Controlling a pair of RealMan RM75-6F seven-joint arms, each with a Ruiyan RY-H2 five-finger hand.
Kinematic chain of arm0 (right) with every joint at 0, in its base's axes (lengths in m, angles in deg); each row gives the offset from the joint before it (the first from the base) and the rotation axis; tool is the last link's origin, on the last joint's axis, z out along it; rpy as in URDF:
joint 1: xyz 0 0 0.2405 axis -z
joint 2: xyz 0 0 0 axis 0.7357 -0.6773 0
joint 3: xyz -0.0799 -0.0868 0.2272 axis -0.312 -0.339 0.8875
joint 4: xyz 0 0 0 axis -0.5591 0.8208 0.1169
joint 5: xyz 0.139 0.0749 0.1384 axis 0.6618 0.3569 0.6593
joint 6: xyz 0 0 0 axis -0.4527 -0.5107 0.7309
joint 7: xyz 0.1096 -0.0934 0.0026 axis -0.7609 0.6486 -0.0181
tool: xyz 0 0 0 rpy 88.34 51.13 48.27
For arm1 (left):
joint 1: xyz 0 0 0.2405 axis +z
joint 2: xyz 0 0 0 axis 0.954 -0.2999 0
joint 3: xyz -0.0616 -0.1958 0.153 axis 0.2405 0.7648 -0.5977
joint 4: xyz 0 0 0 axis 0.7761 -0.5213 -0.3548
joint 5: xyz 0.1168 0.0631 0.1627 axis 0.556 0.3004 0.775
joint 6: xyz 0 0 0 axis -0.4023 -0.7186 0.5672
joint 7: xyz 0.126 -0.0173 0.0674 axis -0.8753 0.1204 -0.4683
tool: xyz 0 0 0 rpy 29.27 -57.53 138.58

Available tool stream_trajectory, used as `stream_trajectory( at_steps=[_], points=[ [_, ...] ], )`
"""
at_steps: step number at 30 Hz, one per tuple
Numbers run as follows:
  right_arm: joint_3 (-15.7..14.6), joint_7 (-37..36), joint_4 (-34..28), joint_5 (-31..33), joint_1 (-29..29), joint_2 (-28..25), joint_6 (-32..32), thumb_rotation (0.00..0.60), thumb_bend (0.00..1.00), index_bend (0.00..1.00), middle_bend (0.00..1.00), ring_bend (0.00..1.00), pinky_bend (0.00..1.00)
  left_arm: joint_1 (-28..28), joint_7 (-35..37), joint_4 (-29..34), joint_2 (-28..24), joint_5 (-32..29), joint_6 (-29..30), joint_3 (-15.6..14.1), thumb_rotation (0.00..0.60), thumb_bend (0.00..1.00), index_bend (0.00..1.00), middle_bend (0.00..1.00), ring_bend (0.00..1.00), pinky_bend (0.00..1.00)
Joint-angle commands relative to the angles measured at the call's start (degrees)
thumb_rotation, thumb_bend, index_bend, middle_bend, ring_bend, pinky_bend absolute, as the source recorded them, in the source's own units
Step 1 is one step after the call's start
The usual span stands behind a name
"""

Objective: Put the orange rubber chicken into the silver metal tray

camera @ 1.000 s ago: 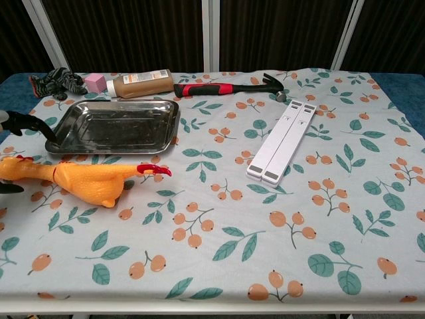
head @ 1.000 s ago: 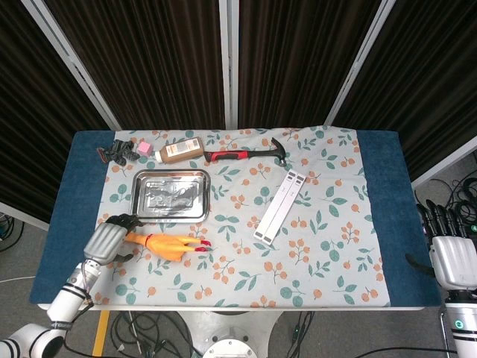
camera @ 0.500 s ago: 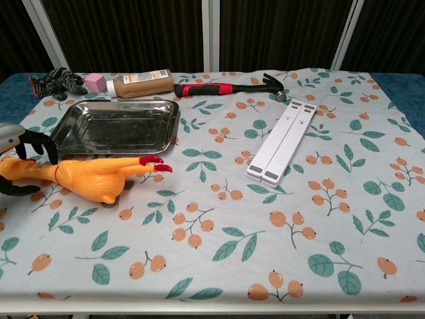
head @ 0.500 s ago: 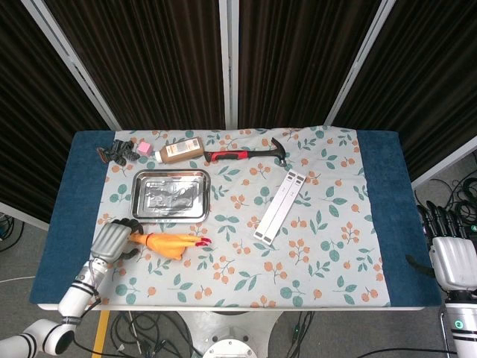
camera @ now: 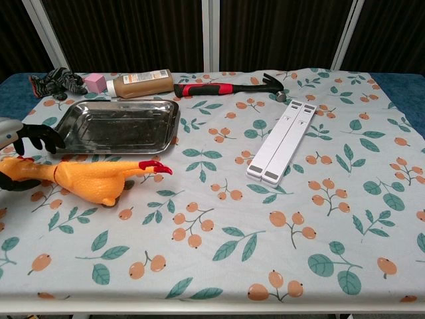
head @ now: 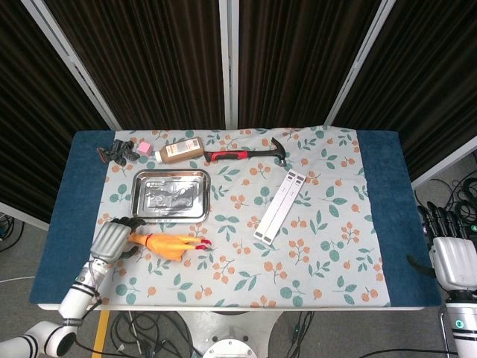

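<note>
The orange rubber chicken [camera: 86, 181], near the tabletop's front-left corner, is being gripped at its head end by the left hand [head: 112, 240] and should be lifted level over the silver metal tray [head: 171, 195] rim.

The orange rubber chicken [camera: 86, 179] lies on the bench [camera: 319, 219] just in front of the silver metal tray [camera: 116, 125]; the white folded stand [camera: 282, 141] lies well right of both.
</note>
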Motion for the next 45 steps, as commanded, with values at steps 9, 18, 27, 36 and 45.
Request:
stream_trajectory(
  at_steps=[9, 18, 27, 36, 45],
  points=[
    [-0.1, -0.6, 0.3, 0.3, 0.3, -0.1, -0.1, 0.6, 0.08, 0.0, 0.0, 0.0, 0.0, -0.8, 1.2, -2.6, 1.4, -0.6, -1.9, -0.5, 0.6, 0.31, 0.44, 0.43, 0.36, 0.43],
    [-0.2, -1.3, -0.3, 0.0, 0.2, -0.8, 0.2, 0.6, 0.08, 0.0, 0.0, 0.0, 0.0, -1.0, 10.0, -6.2, 1.6, 3.5, -0.2, -2.8, 0.6, 0.45, 0.64, 0.66, 0.56, 0.62],
    [-0.8, -2.7, -2.9, -2.7, 0.3, -3.3, -0.3, 0.6, 0.08, 0.0, 0.0, 0.0, 0.0, -2.0, 26.9, -4.6, -4.5, 12.3, 4.5, -7.8, 0.6, 0.6, 0.74, 0.78, 0.69, 0.74],
    [-1.6, -4.1, -7.8, -8.7, -1.4, -6.9, 0.0, 0.6, 0.09, 0.0, 0.0, 0.0, 0.0, -4.7, 42.7, 2.8, -11.2, 15.0, 7.9, -8.1, 0.6, 0.66, 0.76, 0.84, 0.74, 0.76],
    [-0.1, -4.8, -18.4, -19.9, -11.3, -12.3, 8.8, 0.6, 0.09, 0.0, 0.0, 0.0, 0.0, -14.2, 53.5, 13.1, -18.8, 14.1, -1.0, -5.3, 0.6, 0.67, 0.77, 0.84, 0.75, 0.77]
  ],
)
